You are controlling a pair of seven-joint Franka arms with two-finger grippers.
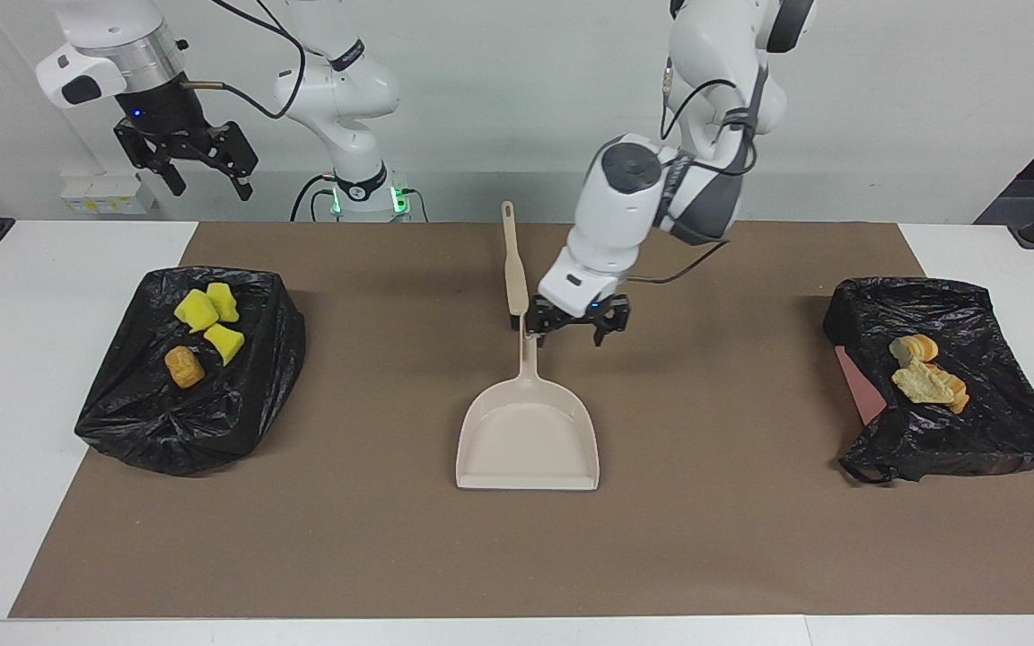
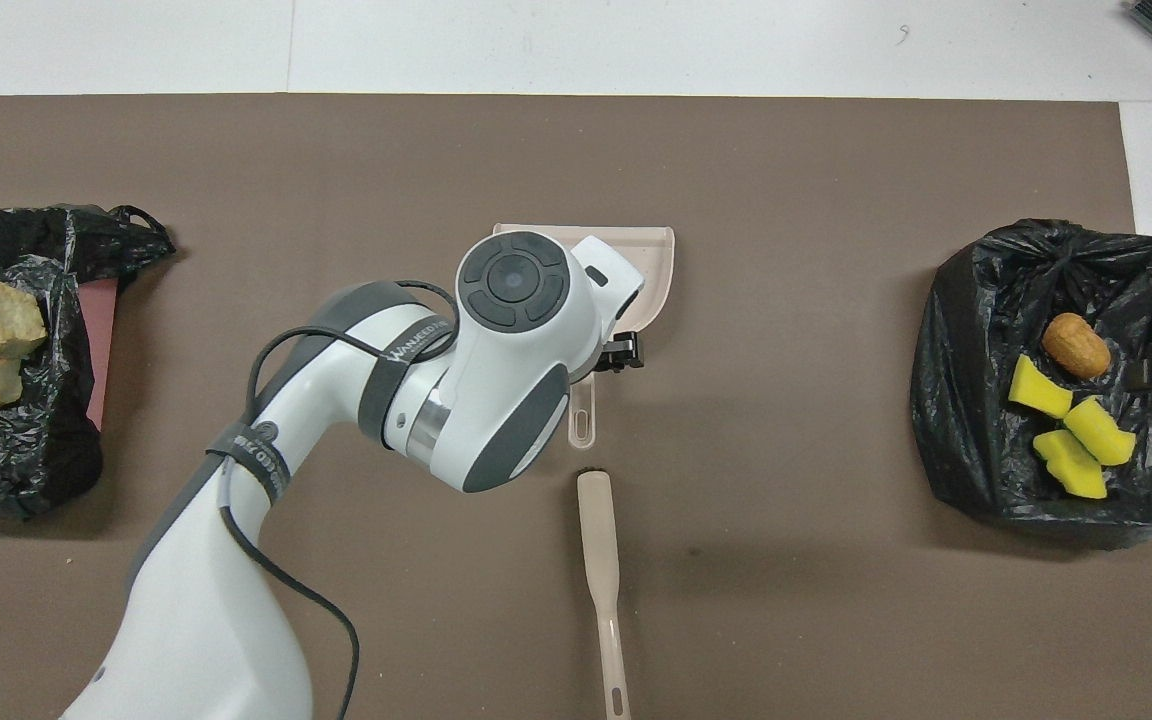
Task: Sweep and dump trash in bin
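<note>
The beige dustpan [image 1: 527, 435] lies flat on the brown mat, its handle [image 1: 529, 357] pointing toward the robots. My left gripper [image 1: 573, 330] hangs open well above the mat beside the handle's tip, holding nothing. In the overhead view the left arm covers most of the dustpan [image 2: 654, 268]. Three yellow sponge chunks [image 1: 210, 318] and a brown roll [image 1: 184, 367] lie in the black-bagged bin [image 1: 149, 422] toward the right arm's end. Bread-like lumps [image 1: 928, 375] lie in the other bagged bin [image 1: 975, 449] toward the left arm's end. My right gripper [image 1: 209, 184] waits open, high above the table's edge.
A beige brush [image 1: 512, 260] lies on the mat nearer to the robots than the dustpan, almost in line with its handle. The brown mat [image 1: 750, 538] covers the middle of the white table. A pink edge [image 1: 858, 386] shows under the bread bin's bag.
</note>
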